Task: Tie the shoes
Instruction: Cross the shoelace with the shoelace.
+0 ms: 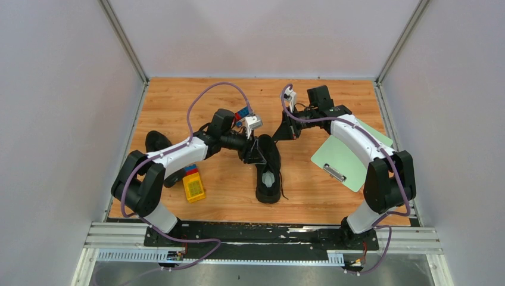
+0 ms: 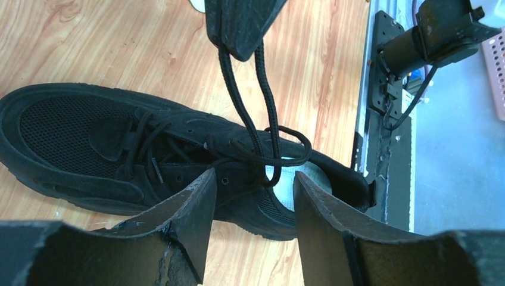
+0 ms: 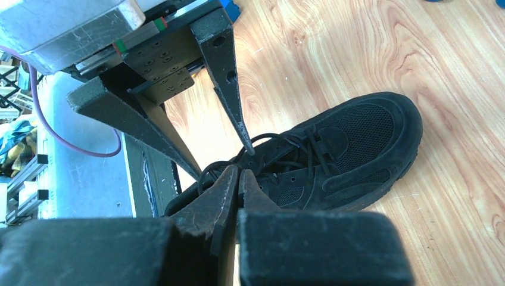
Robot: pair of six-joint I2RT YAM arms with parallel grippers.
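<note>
Wood tabletop (image 1: 309,202), shoe (image 1: 268,170) mid-table, toe away from me. R gripper (image 2: 241,52) pinched shut on two lace (image 2: 265,113) strands, held up taut; L gripper (image 2: 253,179) spread, empty, over the collar. Knot-forming step, I reckon; next L must grab the low loop w/o snagging

Left gripper (image 2: 253,199) low in frame, fingers spread apart over black shoe (image 2: 89,143). Shoe lies on wooden worktop (image 2: 89,36), toe left. Two laces (image 2: 250,113) rise from shoe into pinched right gripper (image 2: 241,50) at top.
</note>
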